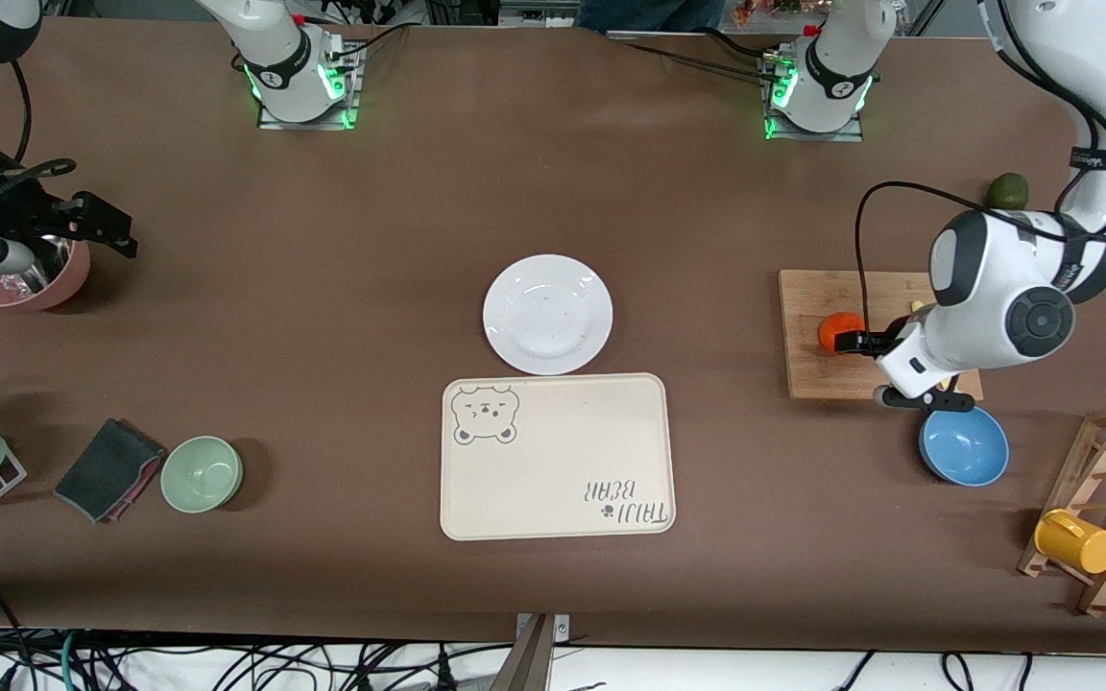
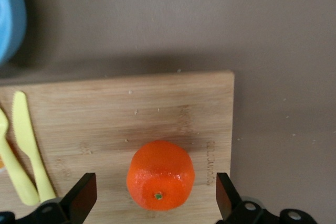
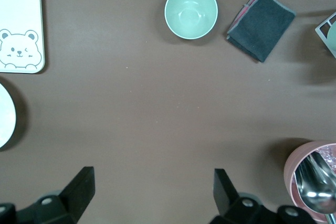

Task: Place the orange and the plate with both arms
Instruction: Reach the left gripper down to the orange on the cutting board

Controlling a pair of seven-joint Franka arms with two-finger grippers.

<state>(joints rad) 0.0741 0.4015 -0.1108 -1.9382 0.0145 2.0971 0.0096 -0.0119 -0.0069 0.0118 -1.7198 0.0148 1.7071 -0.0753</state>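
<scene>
Both grippers have fingers spread wide: right gripper (image 3: 152, 195) waits by the pink cup (image 1: 30, 278), plate (image 1: 547, 314) sits mid-table touching the bear tray (image 1: 553, 461), left gripper (image 2: 156, 198) moves above the orange (image 2: 160, 174) on the cutting board (image 1: 817, 369).

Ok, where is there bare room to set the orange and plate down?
The bear tray is bare, just nearer the camera than the plate. Bare table also lies between the plate and the green bowl. It is crowded around the orange: cutting board, blue bowl, left gripper.
</scene>
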